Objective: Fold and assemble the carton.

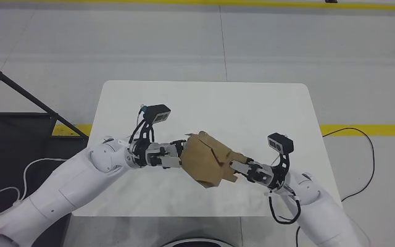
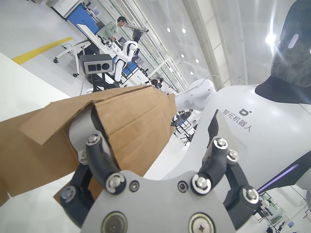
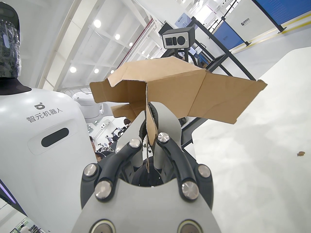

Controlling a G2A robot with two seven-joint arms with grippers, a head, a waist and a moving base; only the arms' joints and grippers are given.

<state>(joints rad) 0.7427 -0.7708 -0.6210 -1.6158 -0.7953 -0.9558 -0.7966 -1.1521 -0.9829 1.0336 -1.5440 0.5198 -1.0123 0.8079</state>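
- Right gripper is clenched on a flap of the carton.
- Left gripper is spread wide, one finger tucked under the carton's left fold.
- Carton sits between both, lower centre of the top view, over the white table.

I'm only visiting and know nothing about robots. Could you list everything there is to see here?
carton: one, brown, partly folded, between the two grippers over the table.
table: one, white, under both arms.
scrap: one, small, brown, lying on the table.
frame: one, black, beside the table on the left arm's side.
floor stripes: two, yellow, on the floor around the table.
left gripper: one, white and black, open, one finger tucked under a carton flap.
right gripper: one, white and black, shut on a carton edge.
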